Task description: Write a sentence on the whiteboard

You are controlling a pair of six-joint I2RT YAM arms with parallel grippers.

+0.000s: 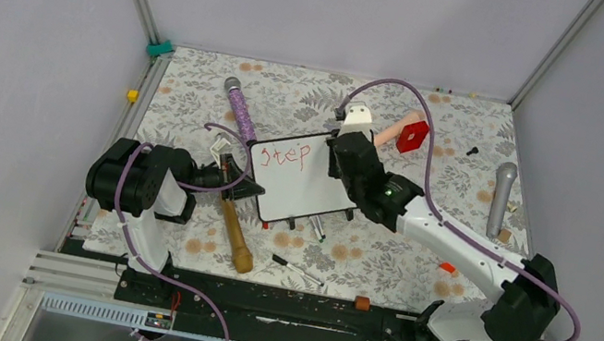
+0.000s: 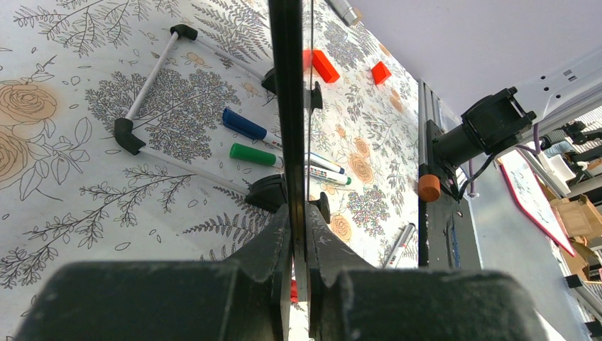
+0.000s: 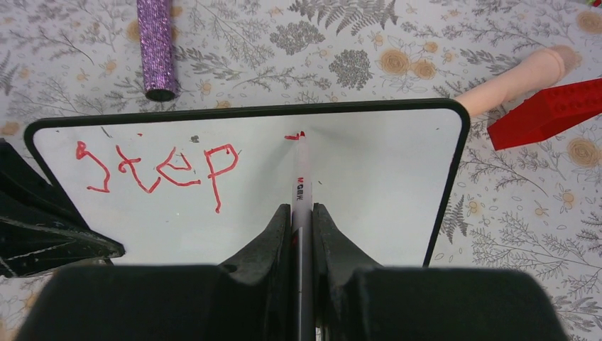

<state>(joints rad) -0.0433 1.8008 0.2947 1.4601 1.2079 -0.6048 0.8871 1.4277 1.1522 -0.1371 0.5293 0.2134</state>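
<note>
The black-and-white jointed left arm (image 1: pixel 147 185) sits folded close over its base, forearm low and pointing to the right. Its black two-finger left claw (image 1: pixel 245 187) is pinched tight on the left edge of the white, black-framed whiteboard (image 1: pixel 305 185), one finger pressed on each face in the wrist view. The matching right arm (image 1: pixel 454 242) stretches diagonally from its near-right base toward the far left with its wrist tipped down. Its right claw (image 1: pixel 339 151) is clamped around a slim white-barrelled marker (image 3: pixel 301 181), whose tip is set against the board.
</note>
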